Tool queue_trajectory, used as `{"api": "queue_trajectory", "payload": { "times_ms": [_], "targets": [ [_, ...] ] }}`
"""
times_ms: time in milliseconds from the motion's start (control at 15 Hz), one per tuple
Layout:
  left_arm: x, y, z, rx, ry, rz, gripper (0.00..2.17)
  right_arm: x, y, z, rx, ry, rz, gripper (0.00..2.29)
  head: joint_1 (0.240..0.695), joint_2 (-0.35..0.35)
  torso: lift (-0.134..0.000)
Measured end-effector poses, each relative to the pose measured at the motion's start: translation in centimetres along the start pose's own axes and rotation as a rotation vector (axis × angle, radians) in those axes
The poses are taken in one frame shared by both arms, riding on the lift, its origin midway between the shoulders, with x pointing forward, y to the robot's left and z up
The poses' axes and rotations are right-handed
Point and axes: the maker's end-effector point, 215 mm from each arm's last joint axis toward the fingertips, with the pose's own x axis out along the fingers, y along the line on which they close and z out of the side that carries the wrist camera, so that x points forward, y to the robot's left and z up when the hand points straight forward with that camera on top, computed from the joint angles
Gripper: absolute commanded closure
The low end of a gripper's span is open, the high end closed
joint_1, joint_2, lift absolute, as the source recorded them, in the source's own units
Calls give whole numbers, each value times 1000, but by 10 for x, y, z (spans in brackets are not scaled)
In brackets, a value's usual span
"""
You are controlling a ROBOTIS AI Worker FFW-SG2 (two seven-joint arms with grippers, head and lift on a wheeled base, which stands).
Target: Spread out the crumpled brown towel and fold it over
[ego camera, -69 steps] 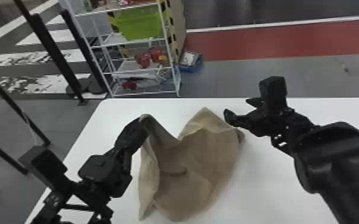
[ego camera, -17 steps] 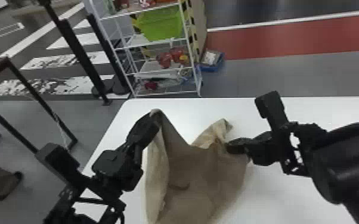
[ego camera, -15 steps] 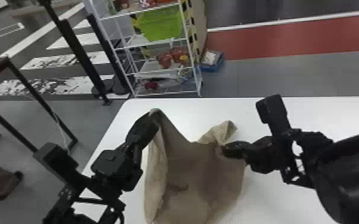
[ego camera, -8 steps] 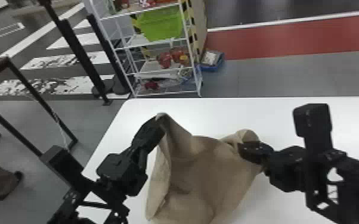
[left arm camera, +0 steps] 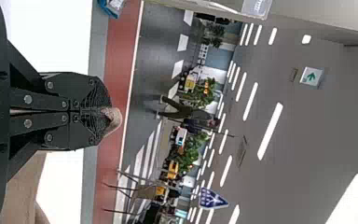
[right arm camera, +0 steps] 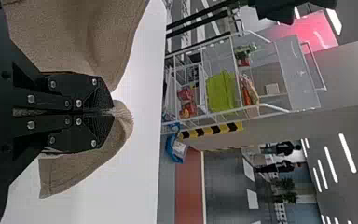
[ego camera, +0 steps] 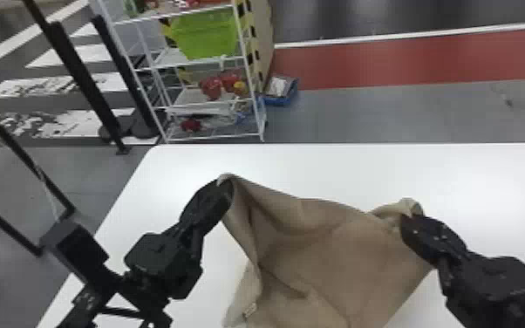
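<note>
Left tool (ego camera: pixel 226 184) and right tool (ego camera: pixel 407 221) are pinching the towel (ego camera: pixel 318 257) tightly above the white surface (ego camera: pixel 353 170). Beyond, a rack (ego camera: pixel 213 137) is standing.

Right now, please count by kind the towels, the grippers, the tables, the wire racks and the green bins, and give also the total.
Brown towel: 1
Black grippers, left gripper and right gripper: 2
White table: 1
White wire rack: 1
Green bin: 1
Total: 6
</note>
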Motion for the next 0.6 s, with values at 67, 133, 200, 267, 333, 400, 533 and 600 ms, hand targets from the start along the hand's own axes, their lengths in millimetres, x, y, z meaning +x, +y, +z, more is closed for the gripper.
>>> {"api": "queue_trajectory", "payload": {
  "times_ms": [67,133,200,267,333,400,533,600],
  "targets": [
    [1,-3,-4,3,8,-4,1379,-6,-8,-4,4,6,-19,822,695,168,-123],
    [2,-5,-7,4,12,-8,1379,-10,-14,-11,4,19,-33,562,695,157,-123],
    [3,-8,-8,3,13,-13,1379,-14,-19,-19,0,29,-47,417,695,147,-123],
    [3,-9,-8,2,14,-15,1382,-19,-20,-23,-9,15,-57,417,695,141,-123],
    [3,-10,-8,3,14,-17,1379,-28,-21,-23,-20,-16,-65,417,695,137,-123],
    [2,-10,-8,3,15,-16,1382,-37,-22,-24,-28,-36,-69,417,695,127,-123],
    [1,-10,-12,4,22,-13,1379,-57,-33,-35,-33,-40,-89,417,695,109,-123],
    [0,-9,-13,5,26,-12,1379,-63,-41,-39,-36,-39,-97,417,695,98,-123]
  ]
}}
